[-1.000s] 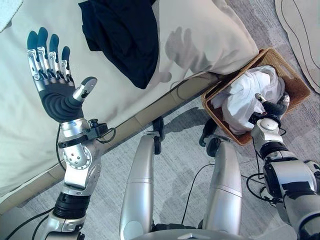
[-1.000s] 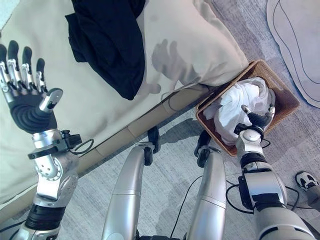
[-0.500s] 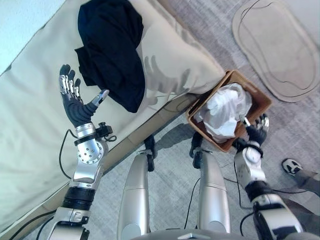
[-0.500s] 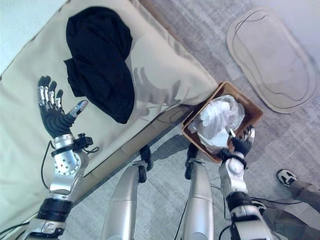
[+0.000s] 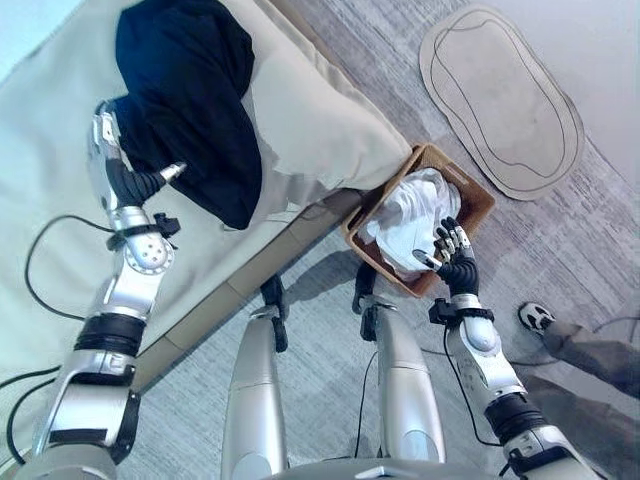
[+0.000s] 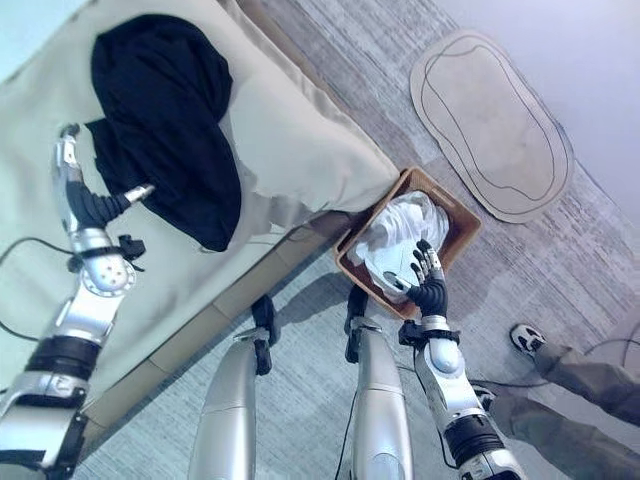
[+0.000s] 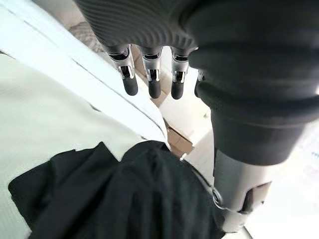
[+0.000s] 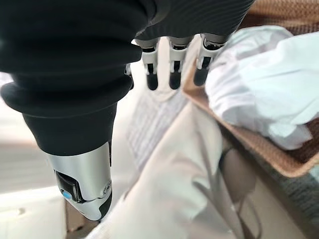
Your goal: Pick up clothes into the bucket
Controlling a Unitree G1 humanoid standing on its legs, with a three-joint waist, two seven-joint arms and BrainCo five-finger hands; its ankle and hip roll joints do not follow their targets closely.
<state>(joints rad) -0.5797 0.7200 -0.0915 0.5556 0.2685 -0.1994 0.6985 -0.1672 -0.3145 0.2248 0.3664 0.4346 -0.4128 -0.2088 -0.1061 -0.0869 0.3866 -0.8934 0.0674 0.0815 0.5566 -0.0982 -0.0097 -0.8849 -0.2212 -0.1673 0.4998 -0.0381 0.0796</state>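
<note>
I am standing at the edge of the bed (image 5: 60, 200), its pale cover filling the scene from 12 round to 8 o'clock; the bed is carrying the one garment left to collect, so my body is facing its corner with the basket within reach of my other side. The wicker basket (image 5: 478, 195) is sitting on the grey floor at about 3 o'clock from that garment, tucked just beside the bed's corner, and white clothes (image 5: 405, 220) are already heaped inside it. The dark garment (image 5: 190, 100) is lying crumpled at 11 o'clock, a black, soft, folded mound, thick in the middle and trailing to a point toward the bed's edge. My left hand (image 5: 118, 170) is reaching at its near edge with fingers straight and thumb spread, gripping nothing yet. My right hand (image 6: 428, 280) is hovering over the basket's near rim, fingers relaxed and empty.
</note>
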